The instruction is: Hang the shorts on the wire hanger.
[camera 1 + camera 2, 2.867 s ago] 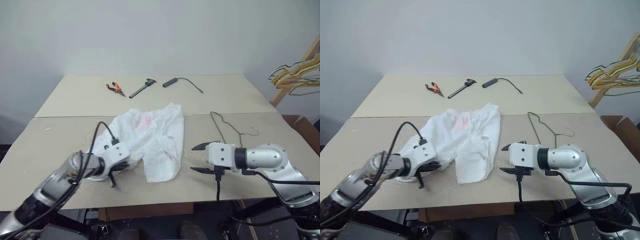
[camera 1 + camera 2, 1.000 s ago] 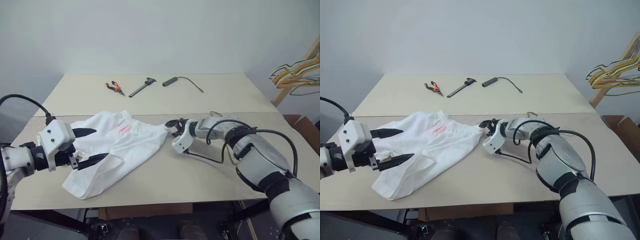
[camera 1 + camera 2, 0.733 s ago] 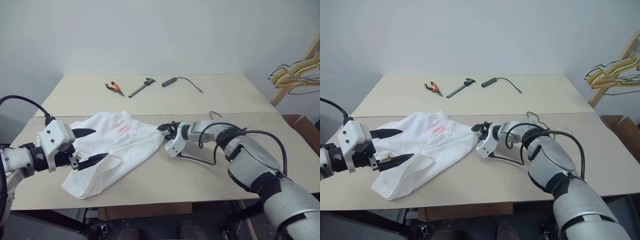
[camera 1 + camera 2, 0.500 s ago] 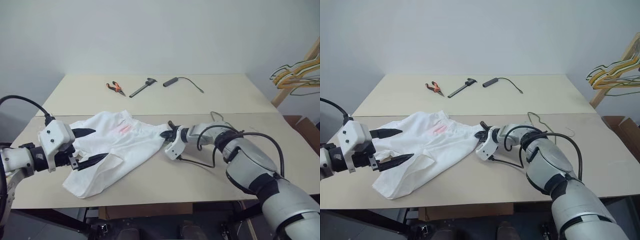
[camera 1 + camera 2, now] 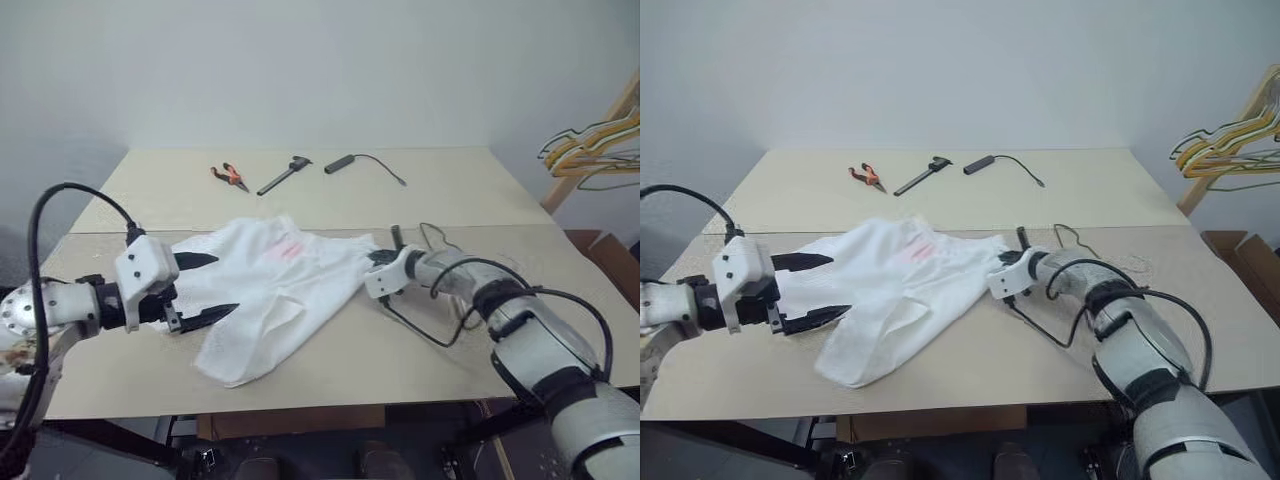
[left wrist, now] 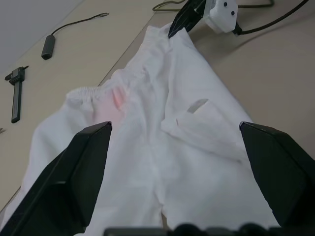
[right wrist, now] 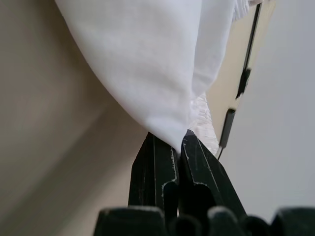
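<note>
A: Where are the shorts [image 5: 270, 290]?

B: Spread on the table [image 5: 420, 350], between the two grippers. One corner is pinched in the right gripper [image 7: 173, 147]; the rest trails away from it toward the left gripper [image 5: 205, 287].

A: So the right one has a real grip?

B: Yes. In its wrist view the two black fingers [image 7: 147, 167] are clamped together with a fold of white cloth caught at their tips.

A: And the left?

B: Its jaws stand wide apart, both fingers above the cloth, closed on nothing. The shorts lie straight ahead of it, with the faint pink print [image 6: 117, 100] and the elastic waist just beyond its fingertips.

A: The hanger [image 5: 440, 240]?

B: Flat on the table just behind the right gripper, partly hidden by that arm. I cannot tell whether it touches the shorts.

A: Anything else nearby?

B: Well past both grippers, at the far side of the table: orange-handled pliers [image 5: 230, 177], a dark tool [image 5: 285, 175] and a black cable [image 5: 365, 165]. A bunch of yellow hangers [image 5: 590, 150] hangs off to the right gripper's outer side, away from the table.
</note>
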